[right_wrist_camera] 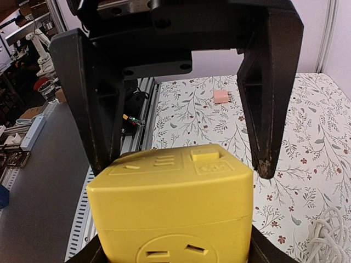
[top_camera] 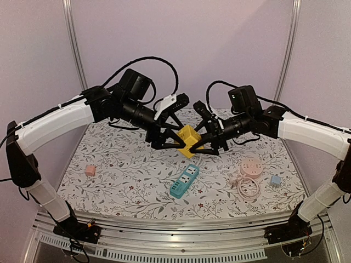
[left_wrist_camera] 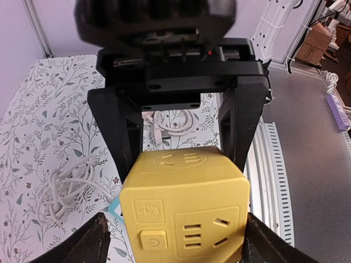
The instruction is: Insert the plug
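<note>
A yellow cube socket hangs above the middle of the table between both grippers. My right gripper is shut on it, with its fingers pressed to both sides in the right wrist view. My left gripper straddles the cube's other end in the left wrist view. It is open, with a gap at one finger. A whitish cable coil lies on the cloth under the arms. I cannot make out any plug pins.
A teal power strip lies near the front middle. A pink round socket, a pink cable coil and a small blue cube sit at the right. A pink cube sits at the left. The metal rail runs along the near edge.
</note>
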